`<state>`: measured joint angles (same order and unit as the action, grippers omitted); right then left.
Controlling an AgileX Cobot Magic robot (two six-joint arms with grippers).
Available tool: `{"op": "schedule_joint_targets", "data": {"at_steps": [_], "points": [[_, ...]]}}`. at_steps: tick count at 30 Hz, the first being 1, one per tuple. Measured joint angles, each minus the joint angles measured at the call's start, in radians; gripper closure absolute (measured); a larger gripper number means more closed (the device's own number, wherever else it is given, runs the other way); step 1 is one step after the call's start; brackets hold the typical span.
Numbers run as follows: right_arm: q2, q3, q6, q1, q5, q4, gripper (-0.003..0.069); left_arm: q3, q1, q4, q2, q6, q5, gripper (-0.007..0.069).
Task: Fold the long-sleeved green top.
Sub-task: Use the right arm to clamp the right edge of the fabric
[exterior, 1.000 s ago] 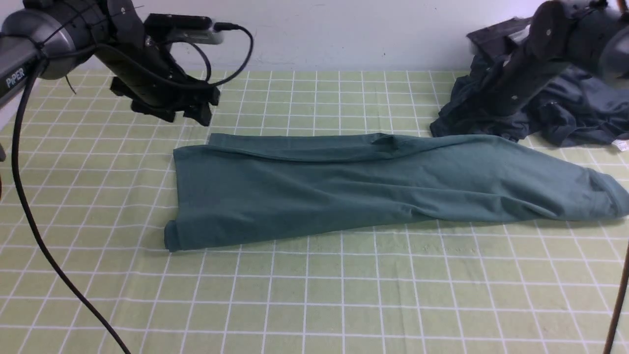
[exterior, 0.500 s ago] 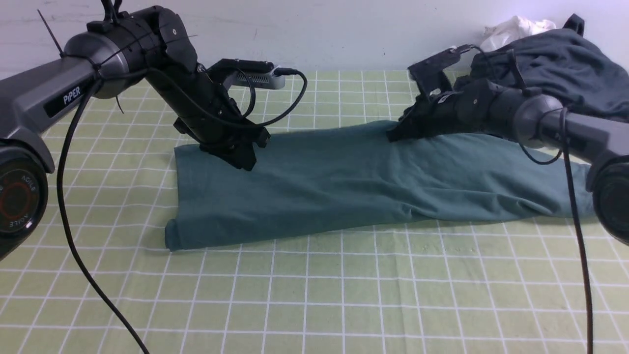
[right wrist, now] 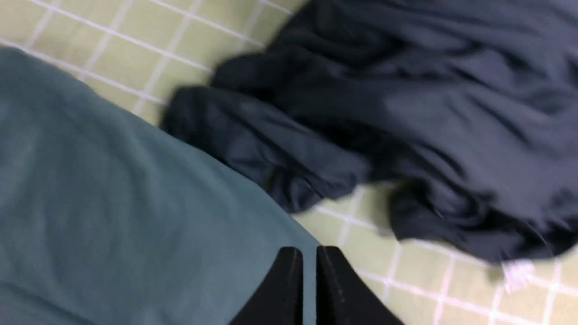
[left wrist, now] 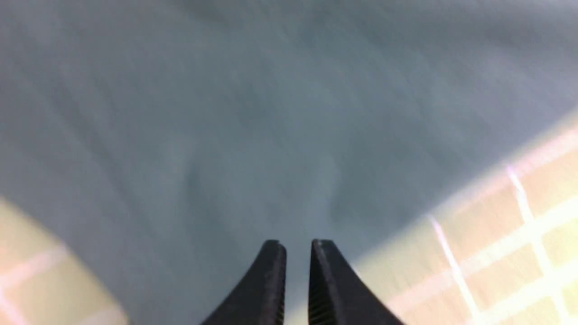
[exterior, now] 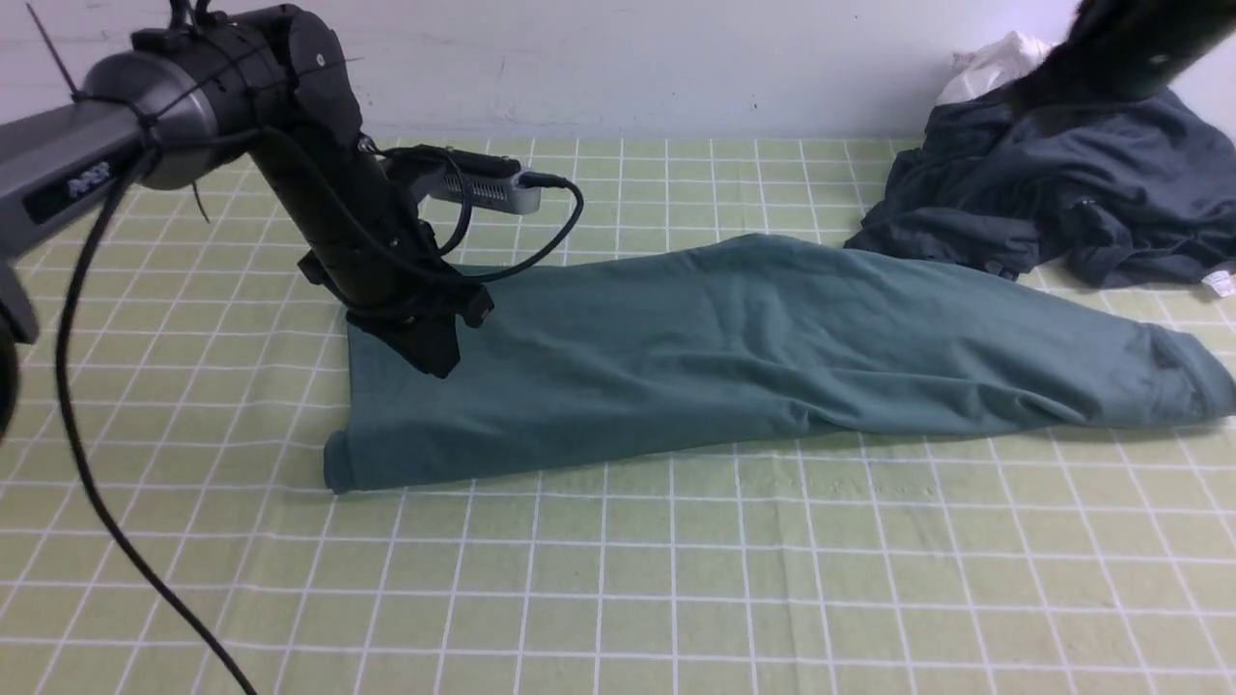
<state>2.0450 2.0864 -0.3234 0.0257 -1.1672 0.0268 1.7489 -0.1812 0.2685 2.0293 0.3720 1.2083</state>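
No containers to report, just a gridded green desk (exterior: 676, 579) against a pale wall (exterior: 676, 68), with the green long-sleeved top (exterior: 628, 357) spread under the left jaws (exterior: 439, 357) and mostly nearer the camera than the right jaws (right wrist: 309, 257), which have the rumpled dark garment (exterior: 1062, 193) just beside the top. Both sets of jaws are a little spread, fingertips apart, nothing pinched.

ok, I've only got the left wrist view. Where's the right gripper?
Observer: Right gripper is raised clear of the cloth, with a narrow gap between its fingers.
Operator: Anything near the top on that side?
Observer: A dark garment, heaped beyond the right part of the green top. Can't tell if they touch.
Operator: How far right does the top run?
Observer: All the way to the front view's right edge.
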Motion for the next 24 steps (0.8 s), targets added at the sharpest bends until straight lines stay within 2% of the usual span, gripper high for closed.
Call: {"op": "schedule_joint_targets", "data": {"at_steps": [7, 9, 12, 16, 17, 18, 21, 24], "points": [[-0.067, -0.186, 0.044, 0.193, -0.035, 0.055, 0.0602, -0.203, 0.000, 0.012, -0.390, 0.034, 0.009, 0.0556], [-0.067, -0.261, 0.042, 0.228, -0.009, 0.075, 0.0589, -0.235, 0.000, 0.017, -0.466, 0.036, 0.016, 0.0556], [-0.064, -0.433, 0.042, 0.289, 0.107, 0.142, 0.0529, -0.338, 0.000, 0.022, -0.665, 0.037, -0.020, 0.0556], [-0.055, -0.571, 0.040, 0.319, 0.229, 0.180, 0.0345, -0.501, 0.000, -0.004, -0.838, 0.037, -0.109, 0.0556], [-0.053, -0.575, 0.040, 0.319, 0.229, 0.180, 0.0335, -0.509, 0.000, -0.009, -0.851, 0.037, -0.114, 0.0556], [-0.043, -0.590, 0.040, 0.319, 0.260, 0.189, 0.0262, -0.563, 0.000, -0.022, -0.886, 0.037, -0.124, 0.0556], [-0.002, -0.596, 0.061, 0.320, 0.302, 0.211, 0.0125, -0.677, 0.000, -0.053, -0.944, 0.037, -0.156, 0.0556], [0.049, -0.596, 0.108, 0.320, 0.327, 0.238, 0.0073, -0.750, 0.000, -0.079, -0.953, 0.037, -0.212, 0.0556]]}}
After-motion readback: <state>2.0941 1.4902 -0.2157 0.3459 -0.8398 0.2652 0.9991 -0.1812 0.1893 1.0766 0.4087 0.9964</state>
